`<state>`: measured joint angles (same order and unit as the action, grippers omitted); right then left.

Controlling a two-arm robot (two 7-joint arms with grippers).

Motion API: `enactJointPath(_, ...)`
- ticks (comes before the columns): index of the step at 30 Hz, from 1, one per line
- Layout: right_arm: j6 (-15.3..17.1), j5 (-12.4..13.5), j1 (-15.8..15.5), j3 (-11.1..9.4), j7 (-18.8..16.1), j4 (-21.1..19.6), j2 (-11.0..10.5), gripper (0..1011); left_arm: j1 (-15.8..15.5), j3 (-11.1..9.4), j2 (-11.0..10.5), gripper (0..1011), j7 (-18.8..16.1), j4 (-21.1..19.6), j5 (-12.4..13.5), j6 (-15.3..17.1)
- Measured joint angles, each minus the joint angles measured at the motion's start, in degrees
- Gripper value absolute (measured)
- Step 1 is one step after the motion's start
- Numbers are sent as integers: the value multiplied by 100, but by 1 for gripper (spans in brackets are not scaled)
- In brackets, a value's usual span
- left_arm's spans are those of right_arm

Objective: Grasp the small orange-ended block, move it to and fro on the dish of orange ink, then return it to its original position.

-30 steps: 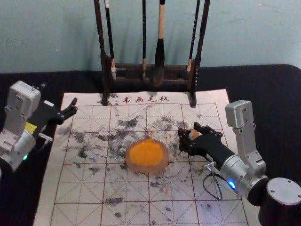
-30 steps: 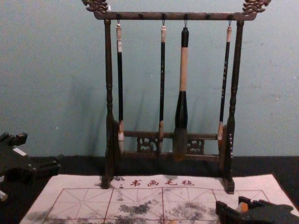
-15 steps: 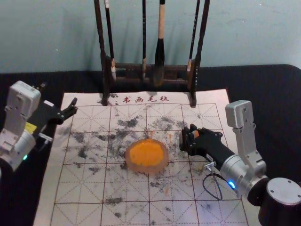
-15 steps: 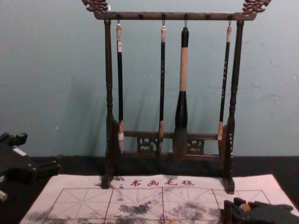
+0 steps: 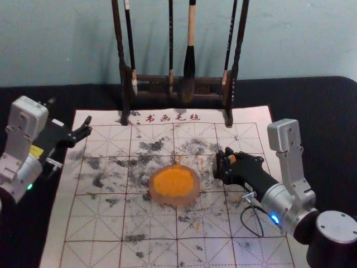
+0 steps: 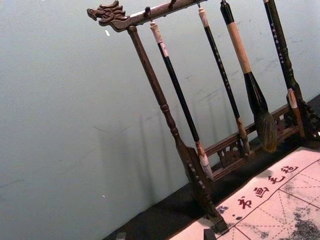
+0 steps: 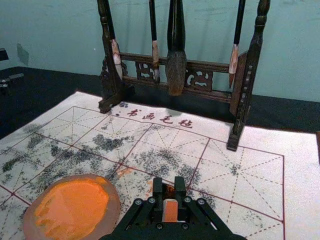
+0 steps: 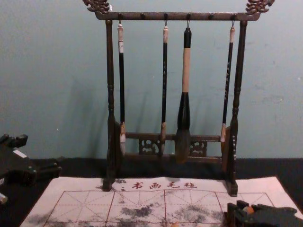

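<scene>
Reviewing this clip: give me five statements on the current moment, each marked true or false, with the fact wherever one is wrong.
1. The right gripper holds the block. True.
2. The block is over the dish. False: it is beside it, on the robot's right.
3. Four brushes hang from the rack. True.
4. The left gripper is shut. False: it is open.
5. The dish stands on the mat. True.

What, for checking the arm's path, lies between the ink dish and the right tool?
A strip of mat, with nothing standing on it, parts the dish from the right tool in the head view.
</scene>
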<state>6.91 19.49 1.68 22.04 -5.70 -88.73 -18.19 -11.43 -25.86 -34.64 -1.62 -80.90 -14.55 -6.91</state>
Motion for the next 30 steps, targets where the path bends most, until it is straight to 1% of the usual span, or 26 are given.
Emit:
enactJointPath(7, 1, 0, 0, 0, 0, 0, 0, 119, 0, 0, 0, 1001, 0, 0, 0, 0)
enactJointPath(13, -83, -54, -22, -99, -173, -64, 35, 119, 0, 0, 0, 1001, 0, 0, 0, 0)
enactJointPath(19, 8, -72, -14, -180, -349, -200, 23, 119, 0, 0, 0, 1001, 0, 0, 0, 0)
enactJointPath(23, 65, -135, 22, -206, -490, -296, -30, 119, 0, 0, 0, 1001, 0, 0, 0, 0)
enactJointPath(26, 95, -259, 87, -207, -642, -359, -123, 119, 0, 0, 0, 1001, 0, 0, 0, 0)
enactJointPath(27, 95, -259, 87, -207, -642, -359, -123, 119, 0, 0, 0, 1001, 0, 0, 0, 0)
enactJointPath(29, 100, -356, 142, -210, -773, -397, -207, 119, 0, 0, 0, 1001, 0, 0, 0, 0)
enactJointPath(30, 100, -356, 142, -210, -773, -397, -207, 119, 0, 0, 0, 1001, 0, 0, 0, 0)
